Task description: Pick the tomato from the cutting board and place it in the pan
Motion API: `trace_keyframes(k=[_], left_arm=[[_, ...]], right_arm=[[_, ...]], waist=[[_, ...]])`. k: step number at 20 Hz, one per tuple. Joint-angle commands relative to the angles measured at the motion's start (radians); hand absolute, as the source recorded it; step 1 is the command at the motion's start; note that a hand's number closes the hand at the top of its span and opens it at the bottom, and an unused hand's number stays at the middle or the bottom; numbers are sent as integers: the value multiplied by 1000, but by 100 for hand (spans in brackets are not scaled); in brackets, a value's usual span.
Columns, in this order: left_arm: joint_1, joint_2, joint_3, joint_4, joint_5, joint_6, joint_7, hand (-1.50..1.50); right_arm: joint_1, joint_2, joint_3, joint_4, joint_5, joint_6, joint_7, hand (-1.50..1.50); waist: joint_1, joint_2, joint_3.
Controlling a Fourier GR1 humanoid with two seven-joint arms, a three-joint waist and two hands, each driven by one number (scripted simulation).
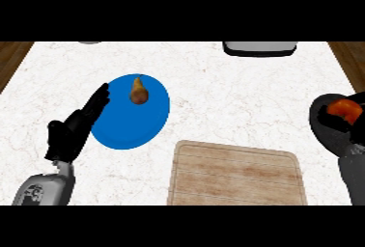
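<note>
A: Two hands in view. What is the left hand point(65, 137) doing?

B: It sits at the left, fingers straight and apart, holding nothing. Its fingertips lie over the left rim of the plate point(146, 123).

A: What is on the plate?

B: One pear point(138, 91), on the far half, with its thin end pointing away. The plate is blue and lies flat on the white marbled table point(235, 91).

A: And the board point(235, 176)?

B: It lies just right of the plate and nearer the lower edge, pale wood with rounded corners. Beyond it, at the table's far edge, stands a white box point(259, 47), cut off by the frame.

A: Where is the tomato point(347, 110)?

B: At the far right, well apart from the board. It shows red-orange inside the dark round outline of the pan point(322, 134), which is partly cut off by the right edge.

A: And the right hand point(333, 119)?

B: Its black fingers curl round the tomato, clamped on it, and the grey forearm comes up from the lower right corner. I cannot tell whether the tomato touches the pan's bottom
</note>
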Motion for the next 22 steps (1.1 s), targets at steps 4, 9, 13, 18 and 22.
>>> trace_keyframes(k=[4,9,13,18,22], left_arm=[[0,-17,8,54,-39,10,-75,0],[23,-14,12,19,-30,-20,-41,0],[-4,-3,18,-17,14,-48,22,0],[-8,-12,8,-17,-11,-34,5,0],[-37,-18,11,-33,-1,-33,40,0]], right_arm=[[-166,-70,-93,358,-113,-92,-214,150],[-236,-129,-144,534,-185,-114,-350,150],[-194,-182,-192,640,-219,91,-202,-150],[-292,-205,-280,816,-316,65,-426,-150],[-283,-173,-383,782,-443,49,-589,-150]], waist=[[7,3,0],[7,2,0],[18,8,1],[38,16,5],[33,15,7]])
